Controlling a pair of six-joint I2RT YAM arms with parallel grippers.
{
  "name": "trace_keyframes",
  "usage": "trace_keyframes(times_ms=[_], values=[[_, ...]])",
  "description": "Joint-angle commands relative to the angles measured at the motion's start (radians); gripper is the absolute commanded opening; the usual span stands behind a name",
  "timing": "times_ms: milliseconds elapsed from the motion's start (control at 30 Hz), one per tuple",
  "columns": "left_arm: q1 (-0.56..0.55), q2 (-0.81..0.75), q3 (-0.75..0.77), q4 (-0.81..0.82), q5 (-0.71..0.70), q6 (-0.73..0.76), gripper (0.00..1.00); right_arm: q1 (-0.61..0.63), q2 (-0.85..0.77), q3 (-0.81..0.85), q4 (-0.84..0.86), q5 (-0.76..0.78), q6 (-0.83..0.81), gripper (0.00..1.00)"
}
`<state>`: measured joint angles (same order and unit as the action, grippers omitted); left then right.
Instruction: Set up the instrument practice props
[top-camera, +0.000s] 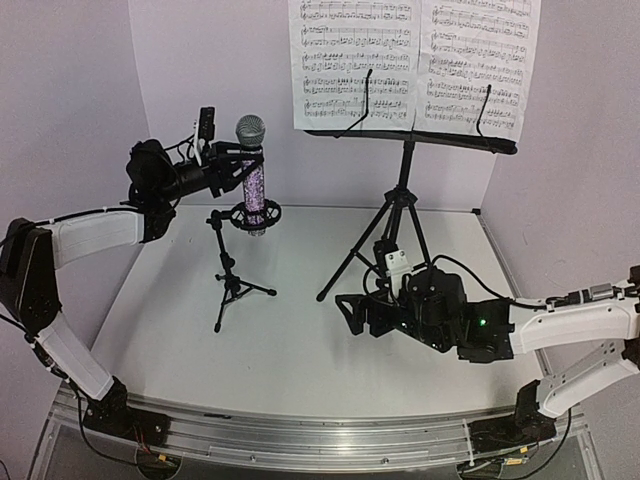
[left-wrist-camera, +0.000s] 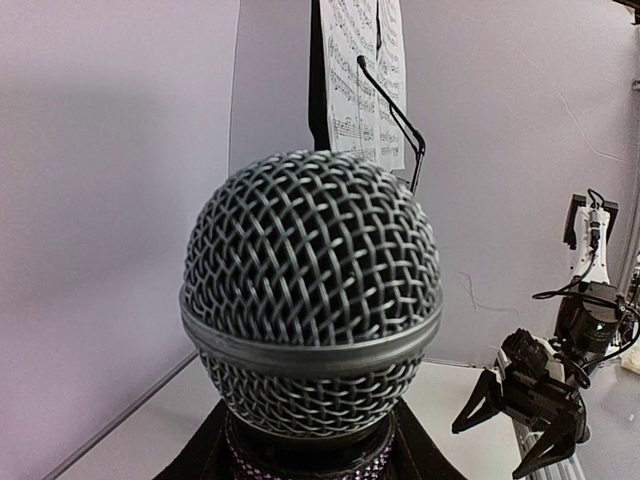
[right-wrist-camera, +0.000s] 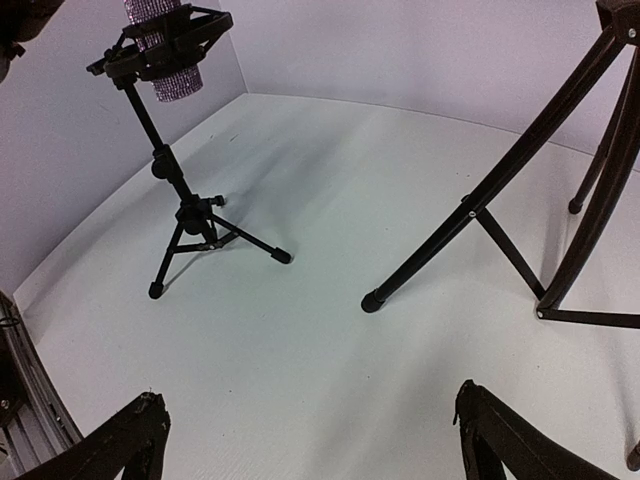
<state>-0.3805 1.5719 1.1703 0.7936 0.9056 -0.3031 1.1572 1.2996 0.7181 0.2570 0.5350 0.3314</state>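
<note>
My left gripper (top-camera: 243, 155) is shut on the glittery purple microphone (top-camera: 252, 180), just under its silver mesh head (left-wrist-camera: 312, 300). The microphone stands upright with its lower end through the ring holder (top-camera: 256, 213) of the small black mic stand (top-camera: 232, 272). The right wrist view shows the purple tip (right-wrist-camera: 172, 80) poking below the ring (right-wrist-camera: 165, 48). The tall music stand (top-camera: 404, 190) stands at the back right, with two sheet-music pages (top-camera: 353, 60) (top-camera: 478, 62) on its tray (top-camera: 420, 138). My right gripper (top-camera: 350, 312) is open and empty, well above the table in front of the stand's legs.
White walls close in the back and both sides. The music stand's tripod legs (right-wrist-camera: 470, 215) spread over the table near my right gripper. The mic stand's feet (right-wrist-camera: 215, 235) sit at the left centre. A metal rail (top-camera: 300, 440) runs along the near edge.
</note>
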Motion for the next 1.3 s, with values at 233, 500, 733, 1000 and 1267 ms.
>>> trace_keyframes(times_ms=[233, 500, 733, 1000, 1267], values=[[0.006, -0.022, -0.136, 0.205, 0.000, 0.033, 0.00, 0.002, -0.022, 0.023, -0.025, 0.012, 0.018, 0.98], [0.006, -0.012, -0.196, 0.179, -0.013, 0.096, 0.00, 0.002, -0.012, 0.032, -0.029, 0.012, 0.009, 0.98], [0.006, -0.013, -0.220, 0.139, -0.003, 0.109, 0.22, 0.002, -0.016, 0.035, -0.043, 0.020, 0.000, 0.98], [0.006, -0.044, -0.209, 0.105, 0.031, 0.096, 0.85, 0.001, -0.035, 0.041, -0.065, 0.024, -0.005, 0.98], [0.035, -0.159, -0.168, -0.026, -0.016, 0.094, 1.00, -0.010, -0.037, 0.100, -0.218, 0.093, 0.013, 0.98]])
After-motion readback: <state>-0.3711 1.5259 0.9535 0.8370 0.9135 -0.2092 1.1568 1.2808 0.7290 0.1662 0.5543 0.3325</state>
